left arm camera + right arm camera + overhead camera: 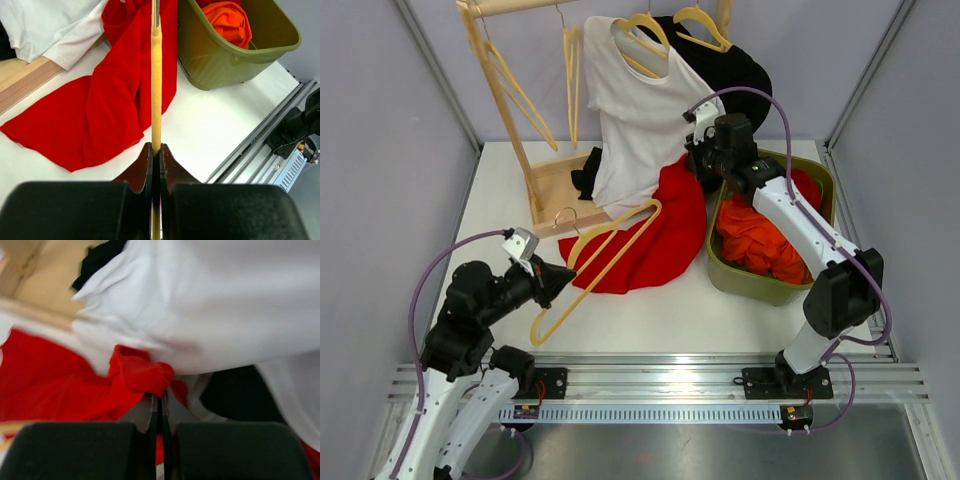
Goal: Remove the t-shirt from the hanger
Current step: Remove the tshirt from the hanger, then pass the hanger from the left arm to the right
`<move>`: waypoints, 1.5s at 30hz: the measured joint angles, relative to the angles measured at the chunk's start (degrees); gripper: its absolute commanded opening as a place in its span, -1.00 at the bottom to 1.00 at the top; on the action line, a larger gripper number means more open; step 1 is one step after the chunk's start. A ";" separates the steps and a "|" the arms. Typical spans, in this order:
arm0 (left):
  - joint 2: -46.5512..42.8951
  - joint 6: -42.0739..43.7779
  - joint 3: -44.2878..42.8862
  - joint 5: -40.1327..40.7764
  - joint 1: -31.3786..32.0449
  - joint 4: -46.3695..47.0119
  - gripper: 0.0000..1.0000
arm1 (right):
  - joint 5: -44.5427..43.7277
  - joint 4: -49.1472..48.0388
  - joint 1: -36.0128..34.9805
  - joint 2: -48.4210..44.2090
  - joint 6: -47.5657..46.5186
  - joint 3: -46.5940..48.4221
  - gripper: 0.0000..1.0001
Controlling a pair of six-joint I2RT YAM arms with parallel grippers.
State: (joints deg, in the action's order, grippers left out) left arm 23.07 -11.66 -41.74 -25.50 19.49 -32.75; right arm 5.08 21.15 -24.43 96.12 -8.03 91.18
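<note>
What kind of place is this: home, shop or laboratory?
Probably a laboratory test cell: plain grey walls around a white table, an aluminium rail at its near edge, a small wooden clothes rack.

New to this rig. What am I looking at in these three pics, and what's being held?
Two small robot arms are bolted at the near edge of a white table. The wide picture looks down from above and behind; the other two come from wrist cameras, so the dark shapes at the bottom are each arm's own fingers. On the table: a wooden rack holding a white t-shirt, a red t-shirt spread out, a green bin of orange clothes. The left pincer is closed on a yellow hanger; the right pincer pinches a fold of the red t-shirt.
</note>
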 measured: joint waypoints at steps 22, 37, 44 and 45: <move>-1.09 7.98 -3.30 1.46 0.00 -1.79 -1.00 | 37.51 26.34 0.33 0.85 -26.64 0.57 0.18; 5.75 19.23 -3.28 -14.34 0.00 -1.55 -1.00 | 47.43 48.50 0.33 -9.51 -59.45 4.24 0.47; 7.17 21.77 -3.28 -19.17 0.02 -1.38 -1.00 | 54.38 53.96 -1.36 -4.44 -66.95 7.54 0.37; 7.17 21.92 -3.28 -19.54 0.00 -1.33 -1.00 | 54.49 54.12 -1.86 -3.80 -66.75 7.34 0.36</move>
State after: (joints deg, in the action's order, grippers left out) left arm 30.24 10.26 -45.01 -45.04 19.49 -34.09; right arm 59.57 75.26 -26.28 92.31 -74.78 98.52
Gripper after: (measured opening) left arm 0.027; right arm 0.700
